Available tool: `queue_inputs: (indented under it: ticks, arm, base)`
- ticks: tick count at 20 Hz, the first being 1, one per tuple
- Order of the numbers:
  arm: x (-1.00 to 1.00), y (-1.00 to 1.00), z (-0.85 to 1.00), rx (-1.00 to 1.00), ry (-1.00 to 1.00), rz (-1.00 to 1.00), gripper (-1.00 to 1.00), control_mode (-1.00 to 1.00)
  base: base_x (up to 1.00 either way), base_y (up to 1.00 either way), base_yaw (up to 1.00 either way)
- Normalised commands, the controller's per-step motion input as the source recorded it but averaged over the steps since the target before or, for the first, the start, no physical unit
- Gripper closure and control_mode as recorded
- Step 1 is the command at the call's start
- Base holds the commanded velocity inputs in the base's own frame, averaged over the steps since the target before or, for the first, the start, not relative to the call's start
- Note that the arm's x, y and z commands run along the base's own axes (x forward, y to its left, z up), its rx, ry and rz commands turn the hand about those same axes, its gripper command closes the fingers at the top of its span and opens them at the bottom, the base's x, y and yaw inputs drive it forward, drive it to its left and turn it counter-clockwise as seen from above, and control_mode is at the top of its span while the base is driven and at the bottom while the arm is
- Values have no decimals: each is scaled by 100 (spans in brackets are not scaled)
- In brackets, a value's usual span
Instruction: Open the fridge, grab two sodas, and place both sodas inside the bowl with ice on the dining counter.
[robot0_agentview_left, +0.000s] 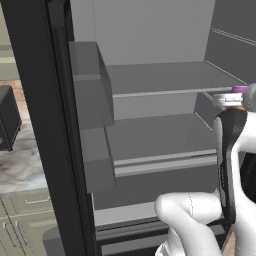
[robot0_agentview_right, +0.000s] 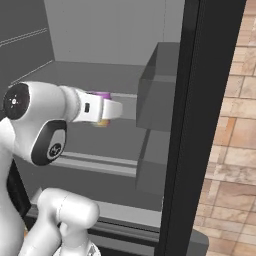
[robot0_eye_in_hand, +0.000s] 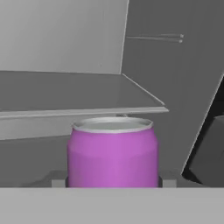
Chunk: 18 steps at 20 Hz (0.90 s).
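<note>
Fridge stands open w/ its black door swung to our left in the left base view, grey shelves bare inside. Our arm reaches in at shelf height, and the claw sits around the purple soda can. In the hand view the can fills the gap btwn the two finger tips, one at each side; we can't tell if they press it.
</note>
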Motion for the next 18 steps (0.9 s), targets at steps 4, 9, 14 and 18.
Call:
queue_inputs:
  ticks: [4, 9, 14, 18]
  arm:
    - [-92, 19, -6, 0, 2, 0, 100, -100]
    - [-78, 43, -20, 0, 0, 2, 100, -100]
    - [-57, 47, -18, 0, 0, 5, 100, -100]
    - [-21, 29, -1, 3, 6, 1, 100, -100]
  base:
    - [0, 0, 0]
    - [0, 0, 0]
    - [0, 0, 0]
    - [0, 0, 0]
